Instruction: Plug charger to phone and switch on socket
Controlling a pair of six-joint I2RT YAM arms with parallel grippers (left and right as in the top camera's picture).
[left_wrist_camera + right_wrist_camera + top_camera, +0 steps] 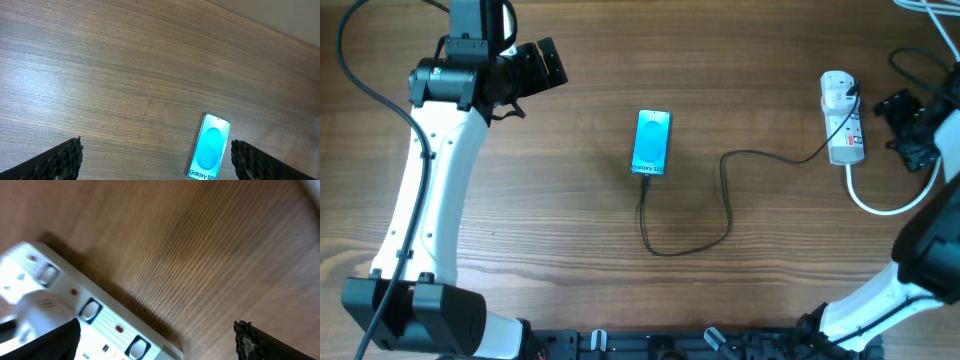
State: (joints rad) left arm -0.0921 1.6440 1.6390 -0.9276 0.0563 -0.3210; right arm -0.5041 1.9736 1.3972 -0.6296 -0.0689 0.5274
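Socket (843, 125): far right of the table (520, 230), lying near-to-far. Its white cord (870, 205) curls off toward the near right.
Switches (90, 309): a row of rockers, each with a red mark beside it. They are too blurred to tell on from off.
Charger (728, 195): its plug end sits at the socket's far end. The thin black cable runs left, loops nearer, then rises to the phone's near edge. The tip appears to meet the port, but I cannot tell whether it is fully seated.
Phone (652, 142): mid-table, cyan screen up.
Right gripper (903, 122): just right of the socket, fingers (45, 342) spread, pinching nothing.
Left gripper (542, 65): far left, well apart from the phone, spread wide, empty.
Step in hand: probably flipping the switch.
Doing it well: bring the fingers together into one blunt tip. Choose the rocker serving the occupied outlet and press straight down on its raised side so the socket does not slide. Stay clear of the cable and the plug.
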